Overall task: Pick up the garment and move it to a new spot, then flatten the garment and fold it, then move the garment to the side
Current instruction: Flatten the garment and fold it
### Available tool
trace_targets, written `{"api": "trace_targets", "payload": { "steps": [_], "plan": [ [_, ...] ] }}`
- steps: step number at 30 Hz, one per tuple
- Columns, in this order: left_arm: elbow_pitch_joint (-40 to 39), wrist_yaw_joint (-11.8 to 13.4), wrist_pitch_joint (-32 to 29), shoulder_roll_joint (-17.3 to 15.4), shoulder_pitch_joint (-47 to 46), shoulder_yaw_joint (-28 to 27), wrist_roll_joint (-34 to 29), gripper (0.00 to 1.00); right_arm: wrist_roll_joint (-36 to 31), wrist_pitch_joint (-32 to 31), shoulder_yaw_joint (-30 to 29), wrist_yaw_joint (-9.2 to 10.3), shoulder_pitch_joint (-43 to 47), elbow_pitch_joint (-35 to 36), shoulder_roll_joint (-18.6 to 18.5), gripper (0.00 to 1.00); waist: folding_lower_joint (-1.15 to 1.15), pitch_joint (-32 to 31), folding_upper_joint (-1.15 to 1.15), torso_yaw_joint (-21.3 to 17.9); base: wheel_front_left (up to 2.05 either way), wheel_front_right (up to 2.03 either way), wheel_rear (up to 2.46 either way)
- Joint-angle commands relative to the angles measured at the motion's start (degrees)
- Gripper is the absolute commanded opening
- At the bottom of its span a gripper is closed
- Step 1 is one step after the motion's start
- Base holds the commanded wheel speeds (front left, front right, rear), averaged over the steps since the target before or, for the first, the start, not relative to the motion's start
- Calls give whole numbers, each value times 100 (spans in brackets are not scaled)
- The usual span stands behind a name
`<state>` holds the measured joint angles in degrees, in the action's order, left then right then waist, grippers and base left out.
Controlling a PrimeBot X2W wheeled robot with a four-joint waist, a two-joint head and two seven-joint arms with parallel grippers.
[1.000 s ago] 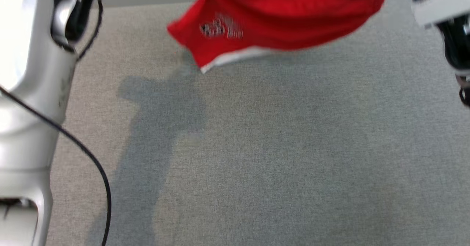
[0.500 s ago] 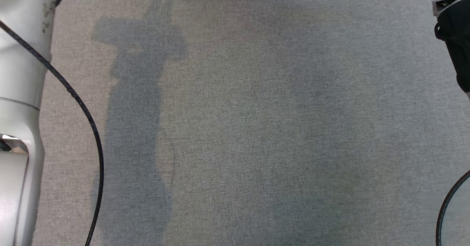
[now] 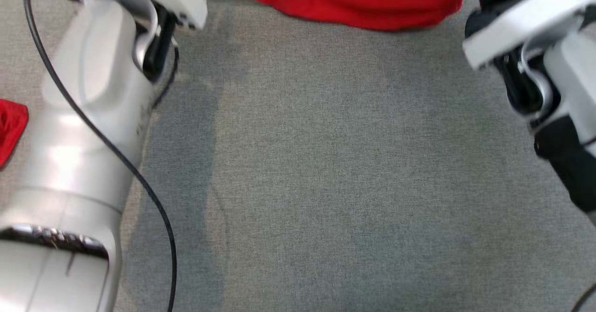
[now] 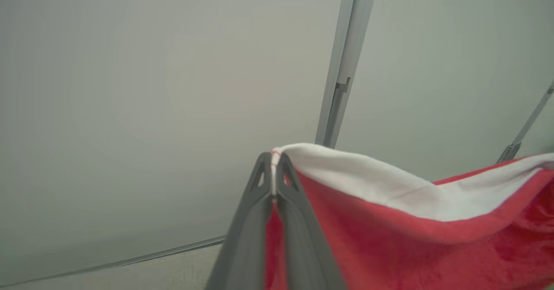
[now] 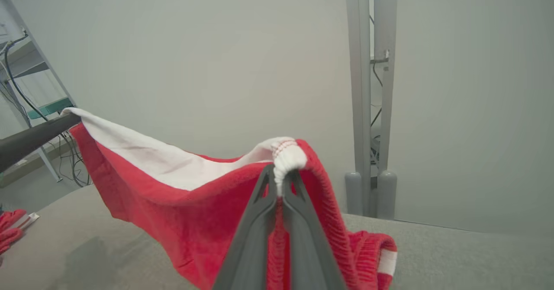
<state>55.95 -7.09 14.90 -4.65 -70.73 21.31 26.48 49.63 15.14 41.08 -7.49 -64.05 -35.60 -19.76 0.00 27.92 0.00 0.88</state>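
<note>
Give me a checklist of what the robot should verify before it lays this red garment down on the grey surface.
1. Left gripper shut on the garment: ok.
2. Right gripper shut on the garment: ok.
3. White edge taut between the grippers: not ok, it dips in the middle.
4. Grey surface bare in front of the robot for laying down: ok.
5. Other red cloth out of the way: ok, it lies at the far left.
6. Garment's lower end hanging free of the surface: cannot tell.
</note>
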Motion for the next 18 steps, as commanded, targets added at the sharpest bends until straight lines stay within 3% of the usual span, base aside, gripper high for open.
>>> {"api": "trace_targets", "payload": {
  "steps": [1, 8, 12, 17, 18],
  "plan": [
    [-262, -23, 23, -51, 421, -90, 14, 0, 93, 10, 41, -1, 305, 253, -142, 0, 0, -78, 0, 31, 0, 0, 0],
    [-1763, 157, 4, -289, 2531, -178, -130, 0, 349, 9, 273, -1, 1885, 1351, -607, 0, 0, -578, 0, 55, 0, 0, 0],
    [-2576, 184, -412, -661, 3478, -44, -118, 0, 542, 10, 260, -1, 2651, 1742, -814, 0, 0, -866, 0, 48, 0, 0, 0],
    [-4035, 532, -1095, -1095, 4750, 70, -169, 0, 682, 9, 322, -1, 3426, 2080, -1048, 0, 0, -1213, 0, 6, 0, 0, 0],
    [-4035, 532, -1095, -1095, 4750, 70, -169, 0, 682, 9, 322, -1, 3426, 2080, -1048, 0, 0, -1213, 0, 6, 0, 0, 0]
  ]
}}
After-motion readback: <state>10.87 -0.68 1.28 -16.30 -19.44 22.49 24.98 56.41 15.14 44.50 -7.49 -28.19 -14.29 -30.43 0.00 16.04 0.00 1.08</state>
